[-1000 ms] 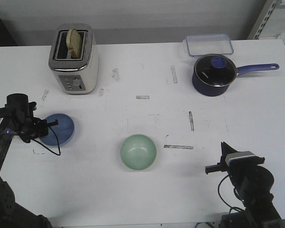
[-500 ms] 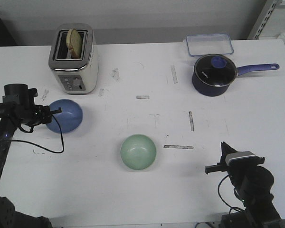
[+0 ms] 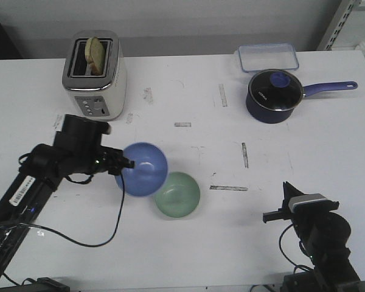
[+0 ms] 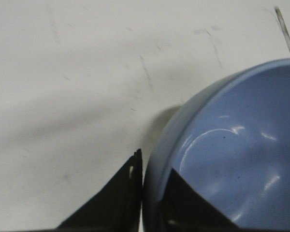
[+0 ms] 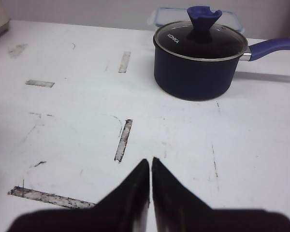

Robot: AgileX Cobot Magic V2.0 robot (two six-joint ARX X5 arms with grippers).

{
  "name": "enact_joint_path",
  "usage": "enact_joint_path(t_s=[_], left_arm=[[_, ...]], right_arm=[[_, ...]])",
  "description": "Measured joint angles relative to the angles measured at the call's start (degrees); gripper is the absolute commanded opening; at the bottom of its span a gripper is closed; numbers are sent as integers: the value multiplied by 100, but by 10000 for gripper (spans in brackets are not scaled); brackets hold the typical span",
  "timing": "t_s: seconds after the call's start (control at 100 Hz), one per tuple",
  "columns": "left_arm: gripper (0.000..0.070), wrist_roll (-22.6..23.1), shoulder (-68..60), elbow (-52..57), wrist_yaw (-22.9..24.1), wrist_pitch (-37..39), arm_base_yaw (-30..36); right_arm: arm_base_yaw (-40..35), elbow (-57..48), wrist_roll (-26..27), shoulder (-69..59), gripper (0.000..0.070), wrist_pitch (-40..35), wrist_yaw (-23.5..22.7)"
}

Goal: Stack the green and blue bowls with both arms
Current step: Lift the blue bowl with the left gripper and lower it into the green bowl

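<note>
My left gripper (image 3: 125, 164) is shut on the rim of the blue bowl (image 3: 143, 168) and holds it in the air, tilted, just left of the green bowl (image 3: 179, 195) and overlapping its upper left edge in the front view. In the left wrist view one finger sits outside the blue bowl's (image 4: 232, 150) wall and one inside, with the left gripper (image 4: 153, 174) pinching the rim. The green bowl sits upright on the white table (image 3: 231, 231), empty. My right gripper (image 5: 151, 163) is shut and empty, low at the front right (image 3: 274, 214), away from both bowls.
A toaster (image 3: 95, 76) with bread stands at the back left. A dark navy saucepan (image 3: 275, 95) with a lid and long handle stands at the back right, a clear container (image 3: 267, 56) behind it. The saucepan also shows in the right wrist view (image 5: 198, 63). Tape marks dot the table.
My left arm has carried the blue bowl up and to the right, from the left side of the table to just beside the green bowl. The right arm has not moved.
</note>
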State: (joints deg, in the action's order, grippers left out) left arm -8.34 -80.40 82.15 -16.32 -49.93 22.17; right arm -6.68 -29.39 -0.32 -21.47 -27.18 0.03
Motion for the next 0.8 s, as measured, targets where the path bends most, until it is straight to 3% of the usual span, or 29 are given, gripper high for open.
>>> enact_joint_path(t_s=[0.14,0.3,0.49,0.73,0.8], left_arm=[[0,0,-238,0,-15,-4,881],[0,4,-715,0,-9,68,1390],[0,4,-1311,-2,267,361,1480],[6,4,-1429,-2,275,551,1473],[67,4,-1429,-2,275,555,1473]], right_arm=[[0,0,0,0,0,0,0],[0,0,-15,0,0,0,0],[0,0,-31,0,0,0,0],[0,0,-31,0,0,0,0],[-2,0,-31,0,0,0,0]])
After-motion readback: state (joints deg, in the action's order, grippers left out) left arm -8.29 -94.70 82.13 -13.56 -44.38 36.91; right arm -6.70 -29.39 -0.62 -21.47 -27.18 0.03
